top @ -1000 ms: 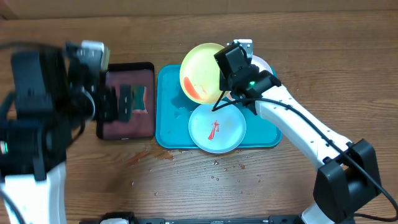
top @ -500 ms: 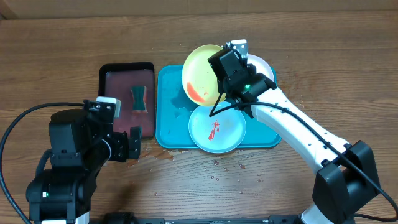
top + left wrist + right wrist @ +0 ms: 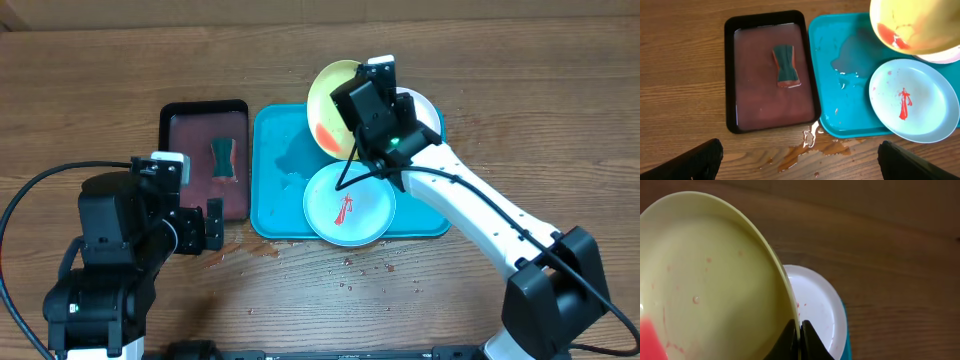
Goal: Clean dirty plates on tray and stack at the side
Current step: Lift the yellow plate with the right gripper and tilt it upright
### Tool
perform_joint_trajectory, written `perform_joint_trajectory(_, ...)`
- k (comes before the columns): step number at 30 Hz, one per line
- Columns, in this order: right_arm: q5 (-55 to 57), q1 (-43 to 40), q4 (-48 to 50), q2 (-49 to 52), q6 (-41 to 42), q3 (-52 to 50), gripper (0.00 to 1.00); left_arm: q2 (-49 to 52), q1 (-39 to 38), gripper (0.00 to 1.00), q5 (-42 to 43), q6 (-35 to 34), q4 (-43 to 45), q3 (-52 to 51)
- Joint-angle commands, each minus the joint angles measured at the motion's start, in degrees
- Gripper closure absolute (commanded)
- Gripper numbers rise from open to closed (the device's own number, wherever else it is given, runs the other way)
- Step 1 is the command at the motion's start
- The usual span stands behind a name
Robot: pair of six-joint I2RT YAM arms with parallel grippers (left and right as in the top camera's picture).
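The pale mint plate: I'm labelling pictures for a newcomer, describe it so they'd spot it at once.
Find the turquoise tray on the table. The pale mint plate lies flat at the tray's near edge. Unlike the tilted yellow-green plate, it bears a central red streak.

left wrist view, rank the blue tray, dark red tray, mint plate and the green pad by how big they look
1. turquoise tray, though plates hide part of it
2. dark-red tray
3. mint plate
4. dark green pad, clearly the smallest
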Motion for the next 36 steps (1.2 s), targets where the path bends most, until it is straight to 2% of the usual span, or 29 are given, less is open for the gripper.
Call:
perform_joint_trajectory(1,7.45,2.36,1.88,-2.08,-4.35,1.68,0.96,0.26,-0.39,0.0,-0.81,-1.2,0.13,-0.17)
perform_joint_trajectory(12,15.69,5.55,8.55,-1.31,-11.78,1.62,0.96,1.33,-0.39,0.0,-0.81,-1.2,0.15,-0.17)
perform_joint_trajectory(22,20.98,8.13,10.4,0.11,-13.79,1.62,0.96,2.71,-0.39,0.0,-0.79,-1.2,0.13,-0.17)
perform_joint_trajectory(29,24.09,11.52,15.02,1.46,-21.2,1.51,0.96,4.04,-0.39,0.0,-0.74,-1.22,0.17,-0.17)
perform_joint_trajectory(35,24.11,11.67,14.99,1.49,-21.18,1.51,0.96,5.03,-0.39,0.0,-0.52,-0.92,-0.96,-0.17)
perform_joint_trajectory(36,24.13,11.67,14.88,1.49,-21.18,1.51,0.96,4.98,-0.42,0.0,0.57,0.98,-1.33,-0.17)
